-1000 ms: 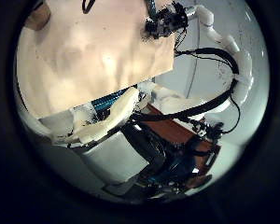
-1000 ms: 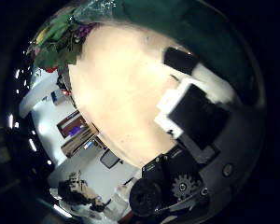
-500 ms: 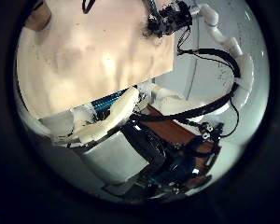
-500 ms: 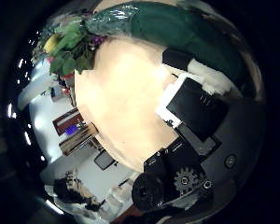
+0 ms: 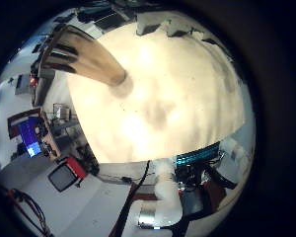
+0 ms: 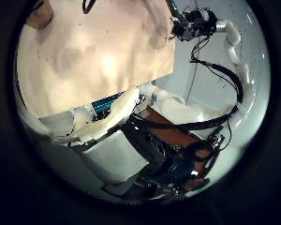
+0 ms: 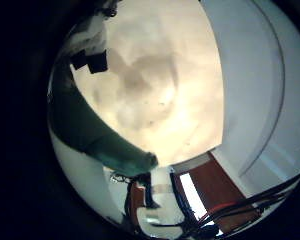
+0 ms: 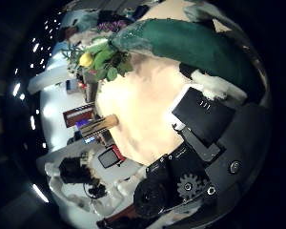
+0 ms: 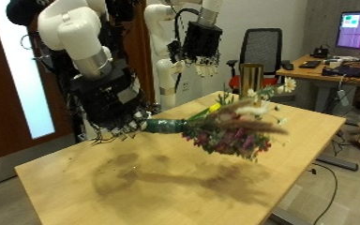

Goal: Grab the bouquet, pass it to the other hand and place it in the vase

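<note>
The right robot hand (image 9: 115, 120) is clenched round the green wrapped stem of the bouquet (image 9: 230, 127) and now carries it clear of the bench (image 9: 142, 178), where half a second ago the right palm view showed it lower, with more bare benchtop in sight. The pick-up looks done, so putting the bouquet into the vase likely comes next. The left robot hand (image 9: 203, 42) hangs above the far end of the bench with fingers relaxed and nothing in them, near the tall vase (image 9: 251, 77), which stands upright and unfilled beyond the flowers.
</note>
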Available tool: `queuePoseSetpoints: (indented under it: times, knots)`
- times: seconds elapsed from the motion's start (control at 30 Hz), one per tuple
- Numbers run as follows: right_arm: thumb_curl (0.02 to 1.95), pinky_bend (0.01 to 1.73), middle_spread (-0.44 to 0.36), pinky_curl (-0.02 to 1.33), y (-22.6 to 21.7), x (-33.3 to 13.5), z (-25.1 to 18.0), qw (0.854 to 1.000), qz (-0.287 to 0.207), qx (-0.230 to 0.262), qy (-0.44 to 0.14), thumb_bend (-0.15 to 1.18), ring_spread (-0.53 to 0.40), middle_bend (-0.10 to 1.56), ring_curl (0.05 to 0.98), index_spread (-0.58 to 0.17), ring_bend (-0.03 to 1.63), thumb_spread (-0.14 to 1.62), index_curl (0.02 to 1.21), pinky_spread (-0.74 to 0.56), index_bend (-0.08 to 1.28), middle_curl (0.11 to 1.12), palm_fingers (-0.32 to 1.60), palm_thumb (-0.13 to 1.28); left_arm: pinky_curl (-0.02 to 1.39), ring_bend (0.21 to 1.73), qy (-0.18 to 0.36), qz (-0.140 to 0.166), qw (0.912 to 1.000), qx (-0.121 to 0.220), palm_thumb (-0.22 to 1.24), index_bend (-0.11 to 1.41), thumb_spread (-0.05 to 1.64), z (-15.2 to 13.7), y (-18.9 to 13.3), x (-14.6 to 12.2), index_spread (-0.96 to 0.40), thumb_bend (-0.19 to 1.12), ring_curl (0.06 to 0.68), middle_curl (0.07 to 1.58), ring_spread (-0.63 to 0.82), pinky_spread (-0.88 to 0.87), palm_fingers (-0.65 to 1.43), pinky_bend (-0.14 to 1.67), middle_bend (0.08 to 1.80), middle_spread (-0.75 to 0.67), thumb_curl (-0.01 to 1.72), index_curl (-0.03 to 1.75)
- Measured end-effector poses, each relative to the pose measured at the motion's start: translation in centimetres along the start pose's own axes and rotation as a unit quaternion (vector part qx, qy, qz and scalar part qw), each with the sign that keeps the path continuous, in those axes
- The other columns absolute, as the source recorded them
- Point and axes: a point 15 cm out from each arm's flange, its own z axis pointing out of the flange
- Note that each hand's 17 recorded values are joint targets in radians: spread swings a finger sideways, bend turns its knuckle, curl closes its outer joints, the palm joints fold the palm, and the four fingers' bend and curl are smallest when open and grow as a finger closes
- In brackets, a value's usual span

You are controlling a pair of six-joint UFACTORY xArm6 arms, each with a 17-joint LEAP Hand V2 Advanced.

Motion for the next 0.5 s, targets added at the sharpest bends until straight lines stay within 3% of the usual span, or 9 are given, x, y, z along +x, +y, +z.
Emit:
queuePoseSetpoints:
  times: [0.23, 0.37, 0.5]
  knots:
    - [0.91, 1.32, -0.127, 0.69, 2.4, -4.7, -3.7, 0.988, -0.060, 0.012, -0.141, -0.01, -0.187, 1.36, 0.625, -0.301, 1.45, 0.33, 1.06, -0.22, 1.01, 0.76, 1.12, 1.23, 0.19, 0.39, 0.055, 0.007, 0.9984, 0.015, 0.37, 0.23, 0.99, -0.8, -0.2, 0.5, -0.01, -0.03, 0.143, 0.44, 0.39, 0.53, 0.48, 0.18, 0.44, -0.06, 0.30, 0.50]
    - [0.93, 1.29, -0.119, 0.73, 3.4, -6.4, -4.6, 0.973, -0.132, 0.018, -0.190, -0.02, -0.187, 1.36, 0.626, -0.297, 1.45, 0.27, 1.06, -0.21, 1.01, 0.76, 1.12, 1.22, 0.18, 0.39, 0.110, 0.009, 0.9933, 0.034, 0.33, 0.25, 0.98, -1.9, -0.2, 1.0, -0.01, -0.03, 0.141, 0.44, 0.39, 0.53, 0.47, 0.18, 0.44, -0.07, 0.29, 0.52]
    - [0.94, 1.27, -0.115, 0.76, 5.5, -7.8, -3.4, 0.949, -0.203, 0.006, -0.240, -0.01, -0.180, 1.36, 0.628, -0.296, 1.46, 0.25, 1.07, -0.21, 1.00, 0.76, 1.12, 1.22, 0.19, 0.41, 0.173, 0.023, 0.9824, 0.068, 0.29, 0.23, 0.96, -3.4, -0.6, 1.9, 0.00, -0.04, 0.144, 0.43, 0.40, 0.53, 0.44, 0.19, 0.39, -0.02, 0.29, 0.52]
